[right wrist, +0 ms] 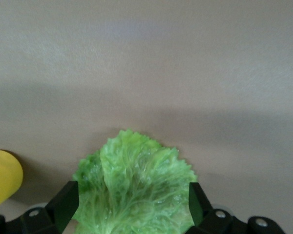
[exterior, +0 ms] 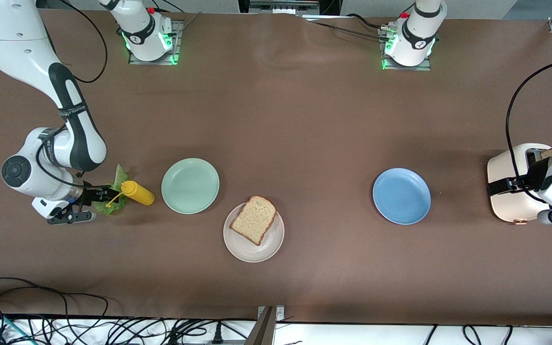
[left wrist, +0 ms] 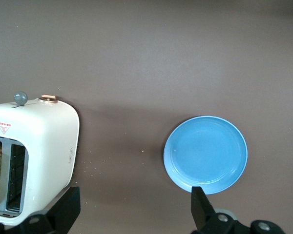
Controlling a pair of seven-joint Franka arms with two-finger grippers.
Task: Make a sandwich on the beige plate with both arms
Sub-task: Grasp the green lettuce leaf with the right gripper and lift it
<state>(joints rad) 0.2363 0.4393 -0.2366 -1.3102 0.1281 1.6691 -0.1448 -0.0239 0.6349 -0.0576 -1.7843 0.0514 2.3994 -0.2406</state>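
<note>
Ruffled green lettuce (right wrist: 134,187) between spread right pincer (right wrist: 132,204); left pincer (left wrist: 134,207) released.

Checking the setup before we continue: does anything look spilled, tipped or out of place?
The yellow squeeze bottle lies on its side by the lettuce leaf, beside the mint-green plate. Small crumbs dot the table beside the toaster.
</note>
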